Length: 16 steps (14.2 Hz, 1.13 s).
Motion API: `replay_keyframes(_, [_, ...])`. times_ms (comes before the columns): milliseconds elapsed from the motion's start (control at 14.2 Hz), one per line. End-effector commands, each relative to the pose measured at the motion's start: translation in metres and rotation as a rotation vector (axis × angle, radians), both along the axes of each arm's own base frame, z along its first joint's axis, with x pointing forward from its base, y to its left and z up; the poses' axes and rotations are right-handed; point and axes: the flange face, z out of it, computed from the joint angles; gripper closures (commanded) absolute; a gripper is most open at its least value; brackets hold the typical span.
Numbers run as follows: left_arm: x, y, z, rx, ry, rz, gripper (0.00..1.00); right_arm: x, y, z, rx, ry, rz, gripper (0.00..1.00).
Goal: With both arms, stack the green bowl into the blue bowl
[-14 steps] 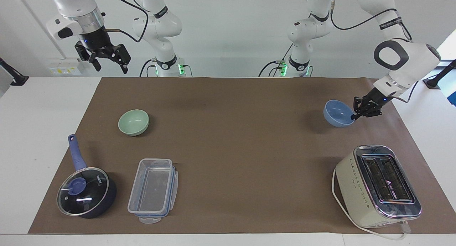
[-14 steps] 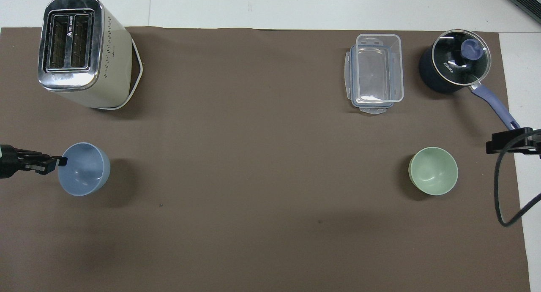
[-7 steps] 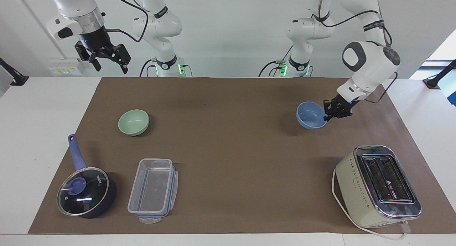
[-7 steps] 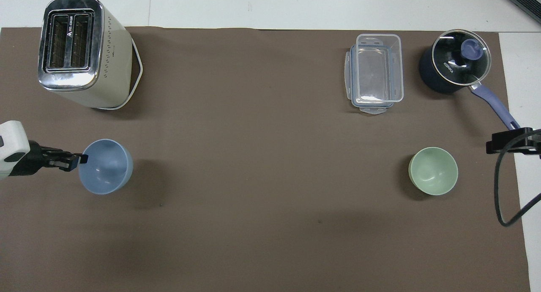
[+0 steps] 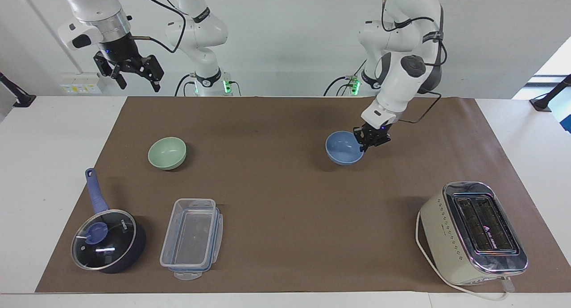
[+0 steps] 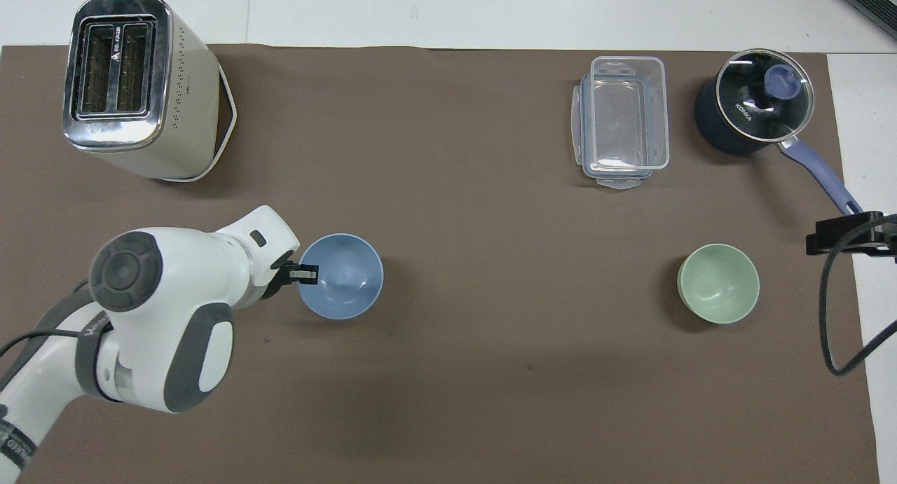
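The left claw [image 5: 366,144] pinches the blue bowl [image 5: 343,147] by its rim, carrying it over the surface [image 5: 285,201] toward the middle. The green bowl [image 5: 167,153] sits well apart, below the waiting right claw [image 5: 134,76], spread wide for its pickup.

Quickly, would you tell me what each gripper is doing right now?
Left gripper: shut on the blue bowl's rim.
Right gripper: open, empty, raised, waiting.

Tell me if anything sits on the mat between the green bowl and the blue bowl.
Nothing visible does. The mat between the green bowl and the blue bowl is bare. The left gripper is shut on the blue bowl's rim. The clear container and saucepan lie farther from the robots, off that line.
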Motion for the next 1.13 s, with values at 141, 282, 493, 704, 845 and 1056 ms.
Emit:
replay_keyframes(141, [-0.035,-0.082,-0.022,0.064,-0.035,0.056,1.00,-0.003,-0.002,0.003,0.007,0.006,0.018,0.00])
replay_keyframes(282, [-0.046,-0.111,-0.033,0.056,-0.052,0.069,1.00,-0.003,-0.002,0.003,0.007,0.006,0.018,0.00])
replay_keyframes(493, [-0.043,-0.128,-0.028,0.034,-0.077,0.056,1.00,-0.003,-0.002,0.003,0.007,0.004,0.018,0.00])
replay_keyframes(704, [-0.044,-0.129,-0.030,0.037,-0.074,0.045,1.00,-0.003,-0.002,0.003,0.007,0.006,0.018,0.00])
replay_keyframes(845, [-0.045,-0.129,-0.030,0.041,-0.072,0.036,0.95,-0.003,-0.002,0.003,0.007,0.006,0.018,0.00])
replay_keyframes(1056, [-0.045,-0.128,-0.031,0.045,-0.063,0.042,0.67,-0.003,-0.002,0.003,0.007,0.006,0.018,0.00])
